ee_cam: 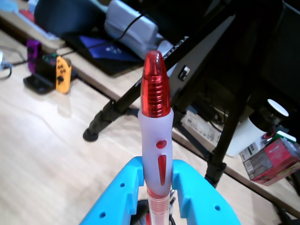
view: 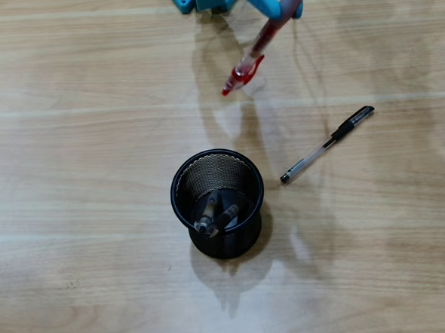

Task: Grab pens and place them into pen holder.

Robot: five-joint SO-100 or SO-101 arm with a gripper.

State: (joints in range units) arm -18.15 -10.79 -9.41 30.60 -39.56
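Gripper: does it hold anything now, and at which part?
Yes. The gripper is shut on the red pen, gripping its barrel; the red ribbed end sticks out past the fingers.

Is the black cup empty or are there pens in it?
Not empty. In the overhead view, two pens lean inside the cup. A black pen lies on the table, and the gripper holds the red pen.

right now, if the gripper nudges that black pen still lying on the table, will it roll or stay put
The black pen would probably roll: its barrel looks slim and round, and the wooden table looks smooth. Its clip may stop it after a part turn. It looks light, so a slight push should shift it.
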